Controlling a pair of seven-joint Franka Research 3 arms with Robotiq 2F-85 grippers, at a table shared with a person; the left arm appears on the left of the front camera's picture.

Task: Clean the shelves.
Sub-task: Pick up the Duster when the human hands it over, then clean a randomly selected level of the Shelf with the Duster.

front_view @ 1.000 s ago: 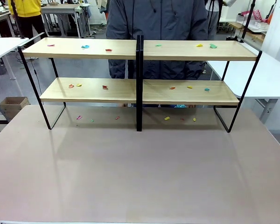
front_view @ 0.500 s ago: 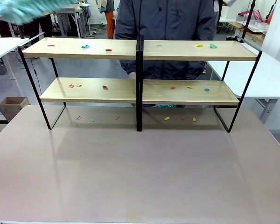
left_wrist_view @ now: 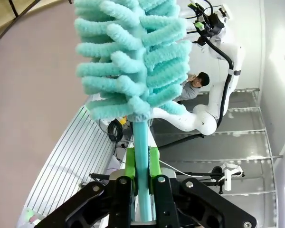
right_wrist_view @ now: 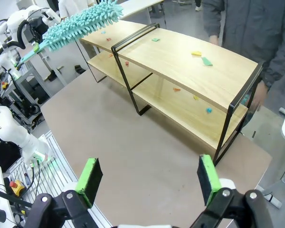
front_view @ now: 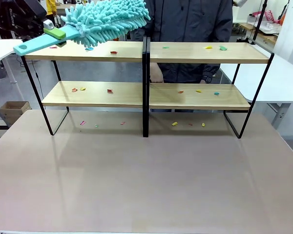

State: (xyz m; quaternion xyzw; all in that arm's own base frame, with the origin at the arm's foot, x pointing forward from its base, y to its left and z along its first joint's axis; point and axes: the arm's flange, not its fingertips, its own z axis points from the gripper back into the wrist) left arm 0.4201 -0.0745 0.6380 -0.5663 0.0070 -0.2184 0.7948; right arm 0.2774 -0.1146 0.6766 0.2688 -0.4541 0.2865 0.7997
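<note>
left gripper: clenched on the handle of the teal duster
duster head: over the upper left board of the shelves
shelves: far part of table, in front of a person
right gripper: fingers spread wide, grasping nothing
coloured scraps: on both boards

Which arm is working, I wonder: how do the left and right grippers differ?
The left gripper is shut on the duster's handle; the right gripper is open and empty. The left gripper is up by the shelves' top left end; the right gripper hangs above the table, facing the shelves. Both have green-padded fingers.
</note>
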